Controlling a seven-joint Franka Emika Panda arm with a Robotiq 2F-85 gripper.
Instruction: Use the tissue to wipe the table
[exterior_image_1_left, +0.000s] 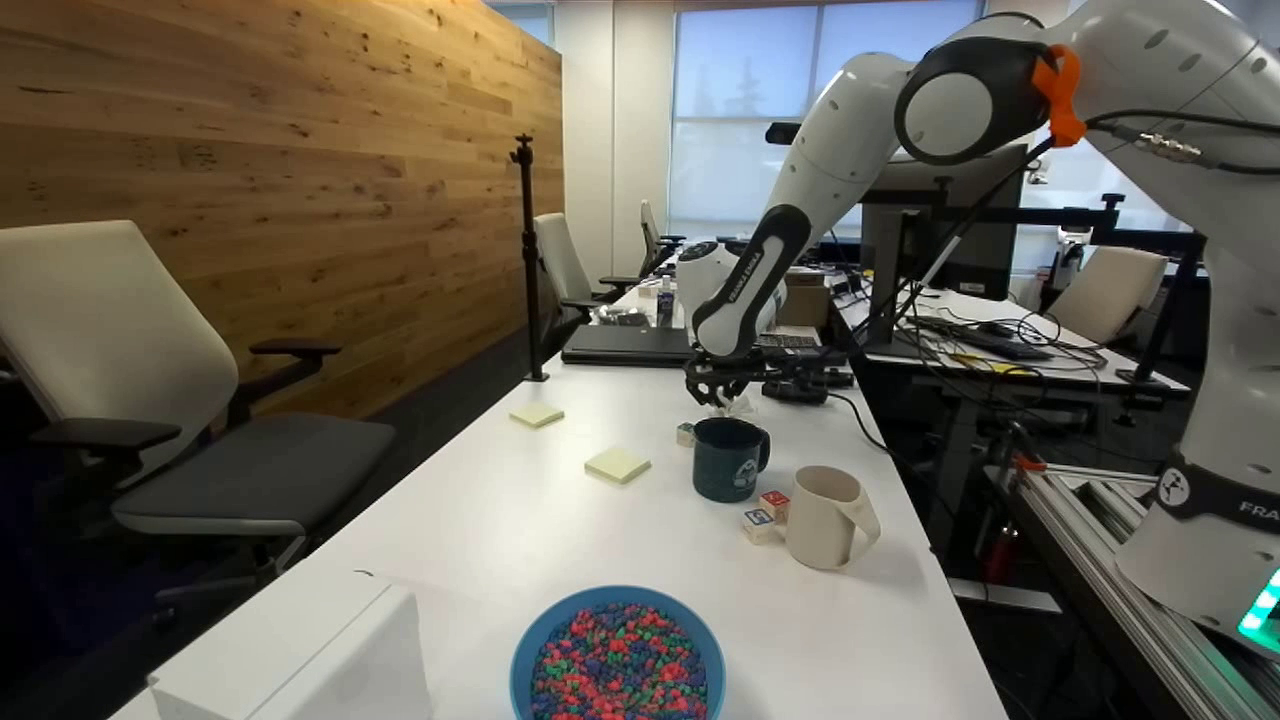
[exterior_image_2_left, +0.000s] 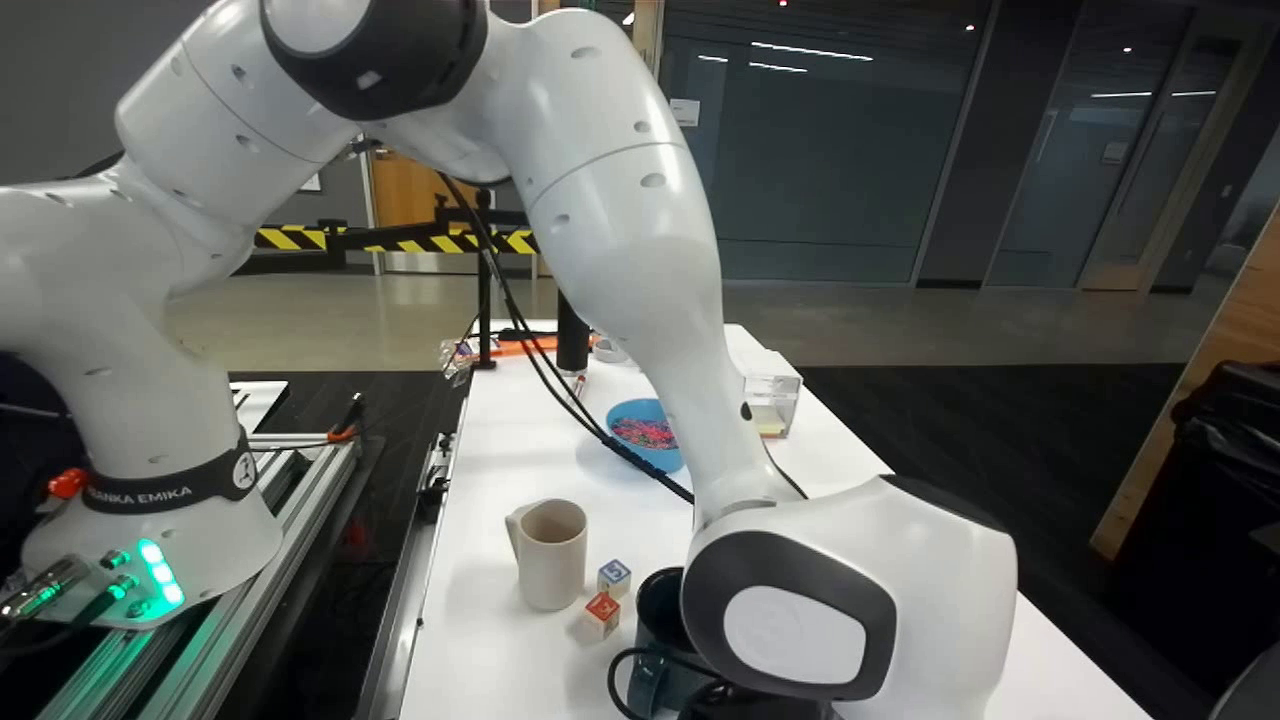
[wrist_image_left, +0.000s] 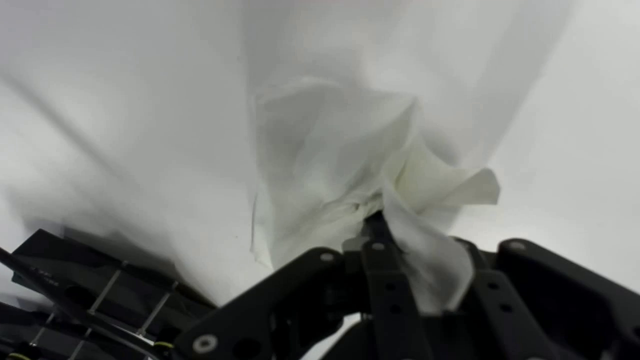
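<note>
"What did the pincer have?"

"It was clenched on the tissue. In the wrist view the tissue bunched right of centre, low in the frame, and fanned out toward the middle."

"Why pinched there, with loose edges?"

"Probably so a broad flap could drag over the white tabletop. Whether it pressed down, I couldn't tell."

"And around it?"

"In an exterior view, the dark mug stood just in front, right of centre, with a small block near it. Lower and farther right came the beige mug and two lettered blocks. They'd likely cramp a wipe on that side; the stretch to their left seemed roomier."

"Did all the views agree?"

"Not fully. The note pads lay just left of centre in an exterior view; the wrist view showed none. In an exterior view the arm hid the tissue altogether, yet the white box, right of centre, revealed a see-through end. Only the wrist view clearly gave the tissue's folds."
</note>
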